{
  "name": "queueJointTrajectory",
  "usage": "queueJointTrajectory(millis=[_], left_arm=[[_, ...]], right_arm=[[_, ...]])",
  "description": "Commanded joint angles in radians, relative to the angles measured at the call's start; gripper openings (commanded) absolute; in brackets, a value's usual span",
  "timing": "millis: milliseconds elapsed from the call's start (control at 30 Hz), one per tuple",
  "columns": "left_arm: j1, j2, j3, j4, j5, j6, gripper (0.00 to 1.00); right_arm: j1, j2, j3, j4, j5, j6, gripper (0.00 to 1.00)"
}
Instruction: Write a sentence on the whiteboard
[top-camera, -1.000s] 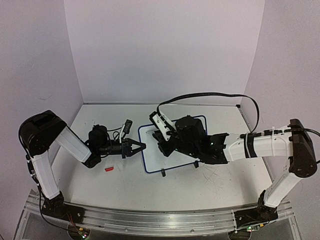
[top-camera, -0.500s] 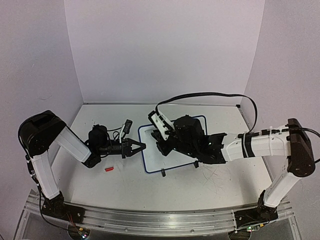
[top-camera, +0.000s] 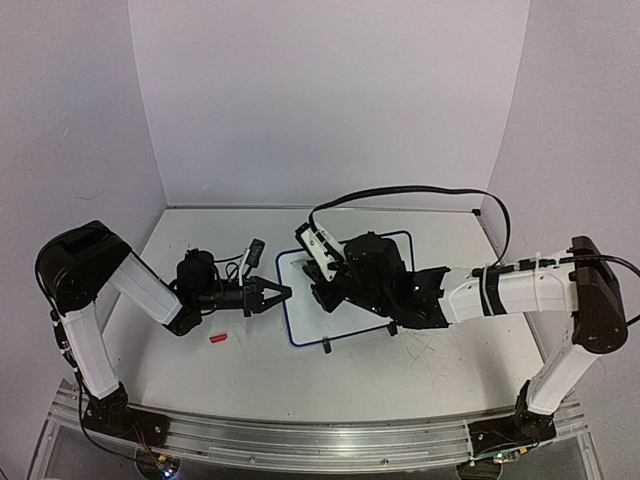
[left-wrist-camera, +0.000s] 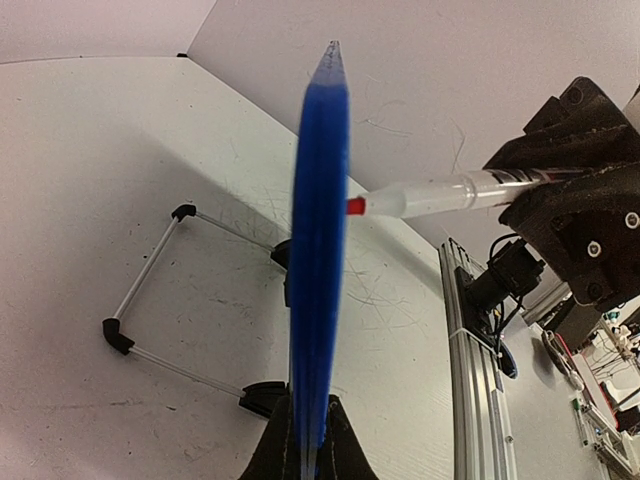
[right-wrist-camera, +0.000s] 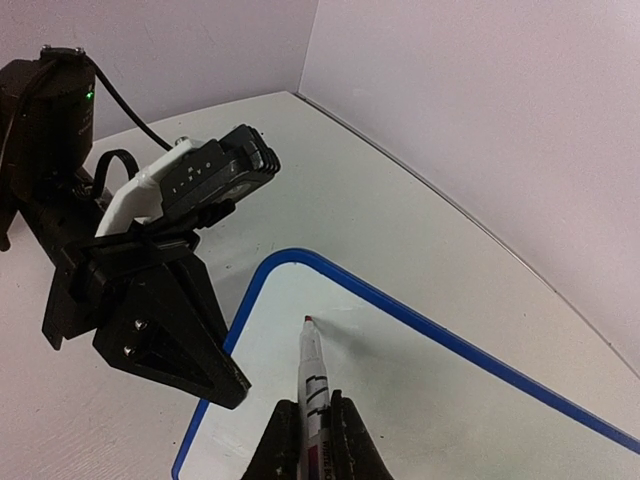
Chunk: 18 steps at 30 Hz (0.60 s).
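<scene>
The whiteboard (top-camera: 300, 318) lies mid-table, its white face (right-wrist-camera: 420, 390) bounded by a blue rim (right-wrist-camera: 400, 312). My left gripper (top-camera: 284, 292) is shut on the board's left edge, which the left wrist view shows edge-on as a blue strip (left-wrist-camera: 318, 250) between the jaws (left-wrist-camera: 312, 445). My right gripper (top-camera: 320, 292) hovers over the board's far-left part, shut on a white marker (right-wrist-camera: 313, 385). Its red tip (right-wrist-camera: 308, 320) sits at the board face near the rounded corner; contact cannot be told. The sentence is not in view.
A small red cap (top-camera: 218, 339) lies on the table left of the board. The board's black clip feet and wire stand (left-wrist-camera: 150, 290) rest on the scratched tabletop. The right arm's cable (top-camera: 420, 190) arcs above the board. Walls close the back and sides.
My right arm has edged slightly left over the board with the marker. The left arm and the board have not moved.
</scene>
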Motion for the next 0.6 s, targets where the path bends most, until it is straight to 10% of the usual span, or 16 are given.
queueJointTrajectory(millis=[0,567], left_arm=[[0.001,-0.042,-0.012,0.001,-0.006,0.006,0.0],[0.001,-0.047,-0.008,-0.01,-0.009,0.01,0.0]], right_arm=[[0.005,0.019,0.032,0.035,0.023,0.004,0.0],[0.009,0.01,0.004,0.023,-0.011,0.028,0.0]])
